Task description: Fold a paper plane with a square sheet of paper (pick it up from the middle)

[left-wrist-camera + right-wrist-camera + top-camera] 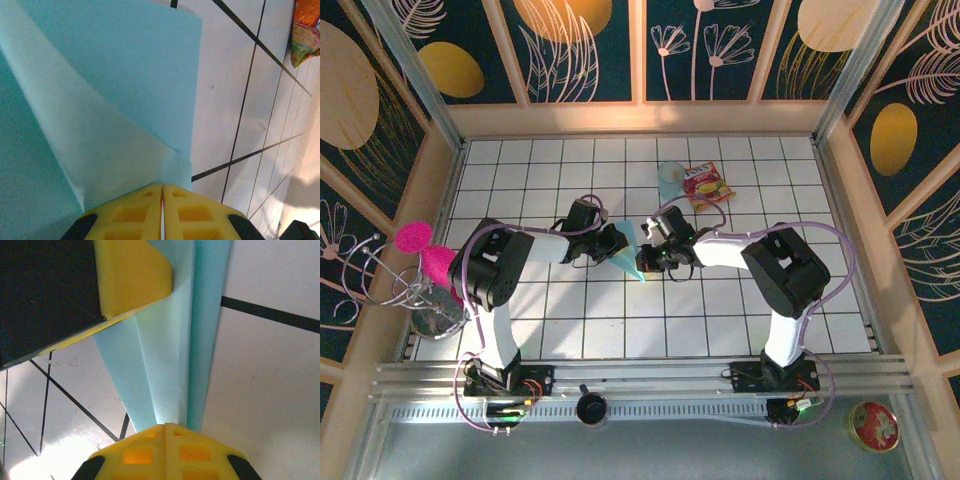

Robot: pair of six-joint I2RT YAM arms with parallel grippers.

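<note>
Step in hand: late folding, by my read. The paper plane point(629, 255), a slim pointed dart of thin light teal paper, is pinched from both sides, which looks like pressing in the centre crease.
Left gripper: the left gripper point(161, 195) has its yellow pads squeezed together on the paper's edge, clamped on the plane.
Right gripper: the right gripper point(165, 434) likewise has its pads closed on the folded layers, facing its partner.
Where it is: about mid-worktop on the white tiled worktop point(740, 320), tip aimed at the near edge. The pale translucent blue cup point(670, 178) and the red-and-yellow snack packet point(708, 186) lie side by side, toward the far edge.
Look of the paper: long narrow pleats run away from the right fingers, and a broad flap overlaps a paler layer at the left. Whether it rests on the tiles or hangs lifted, I cannot tell.
Next move: probably a firm, even pinch along the ridge. The thin paper would tear or skew if the arms pulled apart.
</note>
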